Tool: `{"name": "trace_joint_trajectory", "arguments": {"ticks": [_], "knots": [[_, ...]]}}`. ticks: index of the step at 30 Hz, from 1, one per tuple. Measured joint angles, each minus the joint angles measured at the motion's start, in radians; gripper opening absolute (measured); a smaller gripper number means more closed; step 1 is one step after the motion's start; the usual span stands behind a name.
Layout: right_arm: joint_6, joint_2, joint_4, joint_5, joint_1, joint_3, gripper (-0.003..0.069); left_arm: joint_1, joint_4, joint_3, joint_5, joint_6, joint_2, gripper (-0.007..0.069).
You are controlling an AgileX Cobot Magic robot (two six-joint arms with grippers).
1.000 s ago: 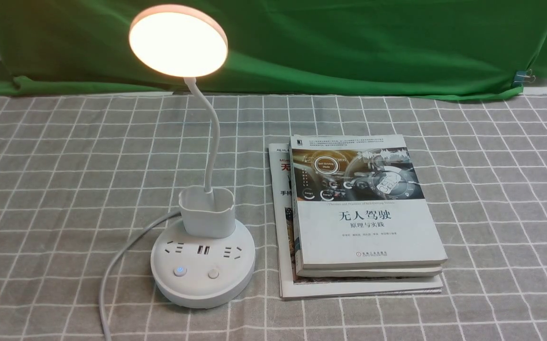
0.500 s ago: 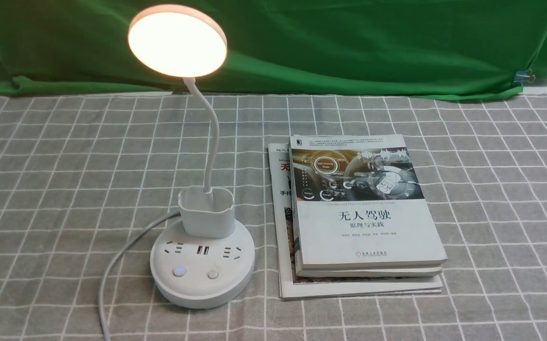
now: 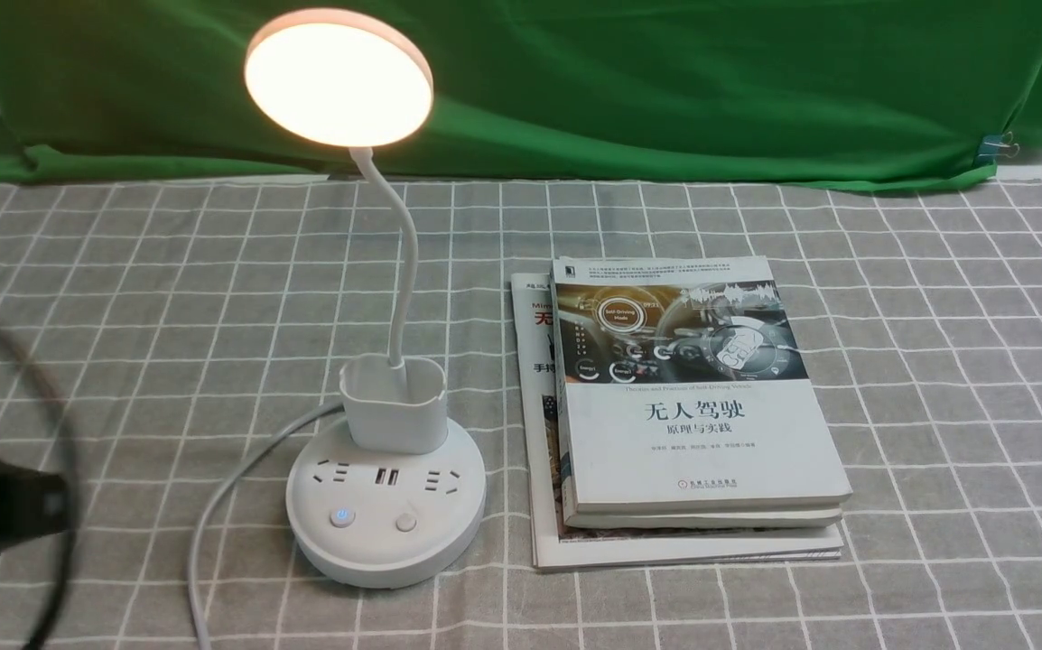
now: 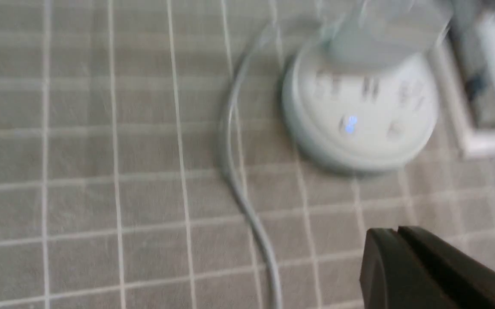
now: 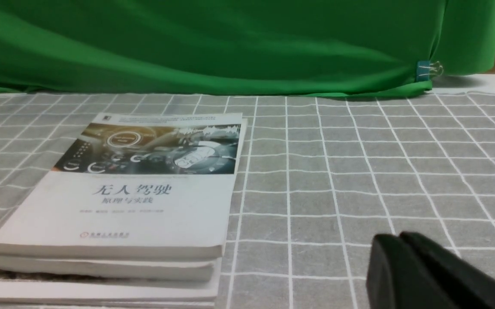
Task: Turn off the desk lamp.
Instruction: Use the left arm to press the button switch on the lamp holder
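Note:
The white desk lamp stands left of centre, its round disc head (image 3: 339,78) glowing. A thin neck rises from a small cup (image 3: 393,402) on the round base (image 3: 386,533). The base has sockets, a blue-lit button (image 3: 340,516) and a plain button (image 3: 406,522). My left gripper (image 3: 42,506) enters at the far left edge, blurred, well left of the base. In the left wrist view the gripper (image 4: 397,234) is shut and empty, with the base (image 4: 359,146) ahead of it. My right gripper (image 5: 399,240) is shut and empty over bare cloth, out of the front view.
A stack of books (image 3: 693,424) lies right of the lamp base, also in the right wrist view (image 5: 136,193). The lamp's white cord (image 3: 214,515) curves off the base toward the front left. A green cloth (image 3: 665,81) hangs at the back. A grey checked tablecloth (image 3: 936,361) covers the table.
My left gripper has come further into the front view at the lower left, with a dark cable arc blurred above it. The lamp stays lit and unmoved.

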Motion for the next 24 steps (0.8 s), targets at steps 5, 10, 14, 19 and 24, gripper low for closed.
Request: {"name": "trace_joint_trajectory", "arguments": {"ticks": [5,10,14,19,24], "knots": [[0.000,0.000,0.000,0.000,0.000,0.000,0.0036,-0.153,0.069,-0.010,-0.057,-0.027,0.209,0.0001],[0.000,0.000,0.000,0.000,0.000,0.000,0.0036,-0.316,0.147,-0.062,-0.081,-0.130,0.398,0.0001],[0.000,0.000,0.000,0.000,0.000,0.000,0.0036,-0.429,0.152,-0.114,-0.131,-0.164,0.515,0.0001],[0.000,0.000,0.000,0.000,0.000,0.000,0.0036,-0.488,0.179,-0.185,-0.169,-0.197,0.642,0.0001],[0.000,0.000,0.000,0.000,0.000,0.000,0.0036,-0.489,0.204,-0.238,-0.217,-0.211,0.728,0.0001]]}}
